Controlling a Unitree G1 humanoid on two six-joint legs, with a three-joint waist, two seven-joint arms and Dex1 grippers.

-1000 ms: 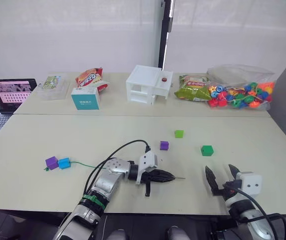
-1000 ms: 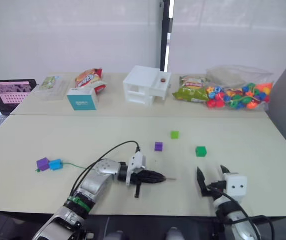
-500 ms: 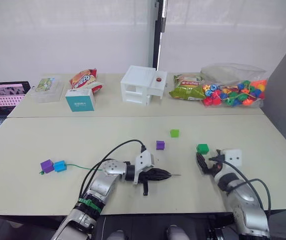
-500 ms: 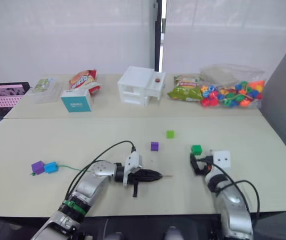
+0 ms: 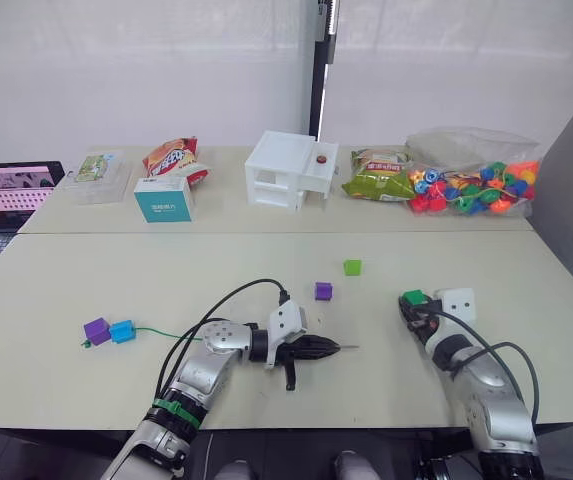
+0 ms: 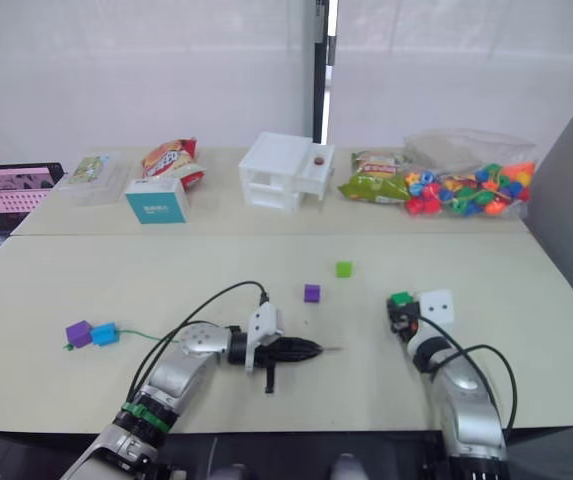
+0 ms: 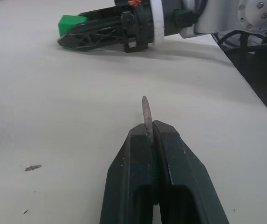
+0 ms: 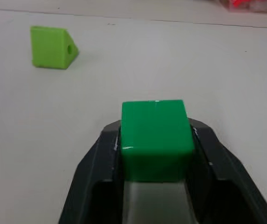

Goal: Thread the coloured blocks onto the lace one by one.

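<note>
My left gripper (image 5: 328,348) lies low on the table, shut on the lace's grey needle tip (image 7: 146,111), which sticks out past the fingers. The green lace (image 5: 162,332) trails left to a purple block (image 5: 96,329) and a blue block (image 5: 123,330) lying together at its far end. My right gripper (image 8: 155,131) is shut on the dark green block (image 8: 154,138), one finger against each side; the block (image 5: 413,297) rests at table level, right of the needle. A loose purple block (image 5: 323,291) and a light green block (image 5: 352,267) lie farther back.
Along the back table stand a laptop (image 5: 14,187), a clear container (image 5: 99,172), a teal box (image 5: 169,197), snack bags (image 5: 173,155), a white box (image 5: 291,170) and a bag of coloured beads (image 5: 476,185). A black cable (image 5: 228,300) arcs over my left arm.
My right gripper has reached forward from the table's near edge to the dark green block and closed on it. The left gripper keeps holding the needle tip in place.
</note>
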